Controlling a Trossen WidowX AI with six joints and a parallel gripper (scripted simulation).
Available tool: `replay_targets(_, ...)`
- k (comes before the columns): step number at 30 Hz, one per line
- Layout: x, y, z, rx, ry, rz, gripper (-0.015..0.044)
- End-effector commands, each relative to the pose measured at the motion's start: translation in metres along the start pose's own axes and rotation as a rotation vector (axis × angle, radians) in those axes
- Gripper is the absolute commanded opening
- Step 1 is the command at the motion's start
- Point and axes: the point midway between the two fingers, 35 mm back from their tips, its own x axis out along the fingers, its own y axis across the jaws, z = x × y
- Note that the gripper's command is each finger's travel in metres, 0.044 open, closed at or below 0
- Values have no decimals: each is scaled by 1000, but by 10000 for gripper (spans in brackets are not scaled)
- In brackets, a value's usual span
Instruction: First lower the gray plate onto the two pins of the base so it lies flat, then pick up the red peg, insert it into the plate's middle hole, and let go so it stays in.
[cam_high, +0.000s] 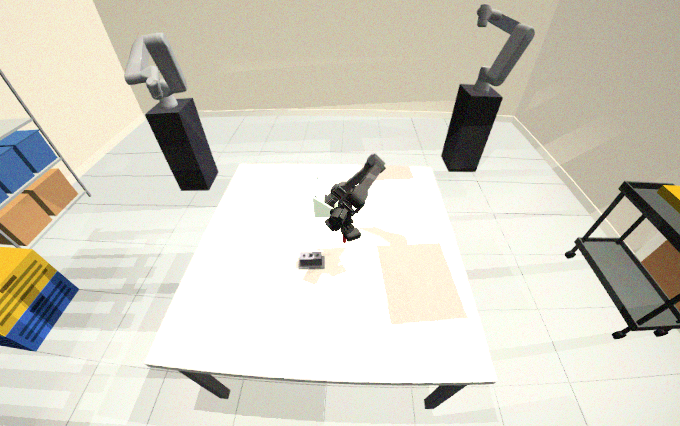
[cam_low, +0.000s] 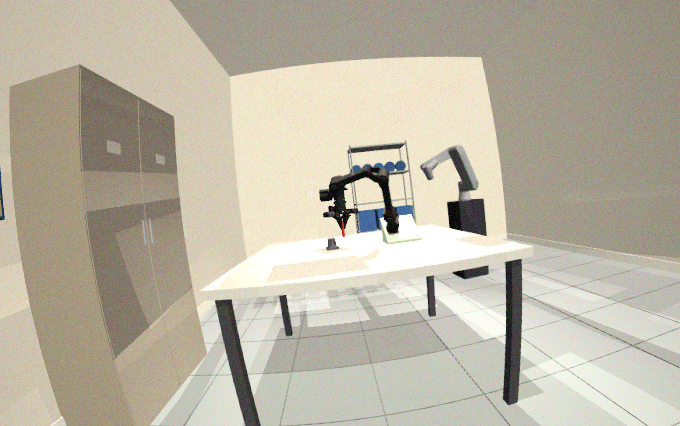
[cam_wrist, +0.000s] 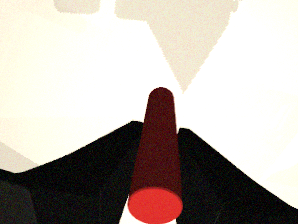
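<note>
My gripper is shut on the red peg. The peg hangs about upright, its lower end above the white table in the exterior view. In the wrist view it stands between the two black fingertips. The dark base stands on the table, to the front left of the gripper in the top view. A gray top with small dark spots shows on it; this looks like the plate lying on the base, but it is too small to tell whether it is fully flat.
A pale green angled stand is beside the arm, behind the gripper in the top view. Tan patches of light and shade lie across the white table. Two gray arms on black pedestals stand beyond the table.
</note>
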Motion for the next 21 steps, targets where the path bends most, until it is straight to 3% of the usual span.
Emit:
replay_targets(1,-1,3,13,-5,-5,-2,0)
replay_targets(21,-3,8,74,-8,-7,-3,0)
